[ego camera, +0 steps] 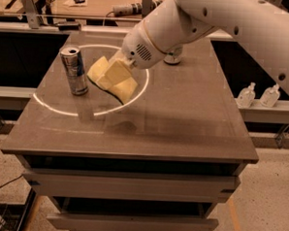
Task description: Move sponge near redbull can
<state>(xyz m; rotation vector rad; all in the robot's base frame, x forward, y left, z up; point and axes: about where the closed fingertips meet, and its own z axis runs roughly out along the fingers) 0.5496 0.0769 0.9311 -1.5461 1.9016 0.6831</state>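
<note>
The pale yellow sponge hangs in the air above the brown table, held by my gripper. The gripper is shut on the sponge's upper part and the white arm comes in from the upper right. The slim silver and blue redbull can stands upright on the table's left side, just left of the sponge, with a small gap between them. The sponge's shadow falls on the table below it.
A white ring of light lies on the tabletop around the can and sponge. Another can stands at the table's back, mostly behind the arm. Two small white bottles stand on a shelf to the right. Benches with tools stand behind.
</note>
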